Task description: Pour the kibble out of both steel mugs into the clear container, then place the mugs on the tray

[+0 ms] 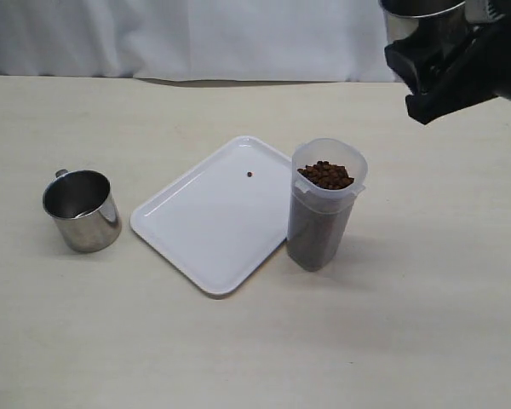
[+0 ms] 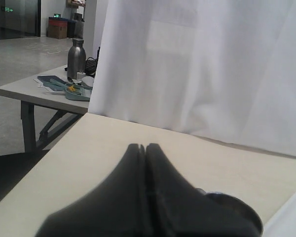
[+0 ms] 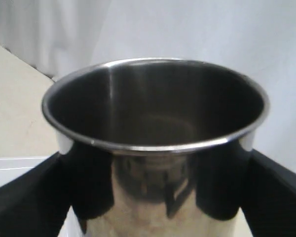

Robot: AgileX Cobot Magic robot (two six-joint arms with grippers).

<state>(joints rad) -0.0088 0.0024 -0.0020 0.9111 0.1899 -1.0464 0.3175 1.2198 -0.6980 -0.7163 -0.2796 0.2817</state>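
Observation:
One steel mug (image 1: 83,210) stands upright on the table left of the tray (image 1: 206,221), and no kibble shows inside it. The clear container (image 1: 324,204) stands at the tray's right edge, filled nearly to the rim with kibble (image 1: 326,175). My right gripper (image 1: 430,47) hangs high at the back right, shut on the second steel mug (image 3: 155,123), which is upright and looks empty. My left gripper (image 2: 145,146) is shut with nothing in it. It is out of the exterior view, with the table mug's rim (image 2: 237,210) ahead of it and lower.
A single loose pellet (image 1: 249,175) lies on the tray. A white curtain (image 1: 196,34) hangs along the table's far edge. In the left wrist view a side table with a steel bottle (image 2: 76,58) stands beyond the table's end.

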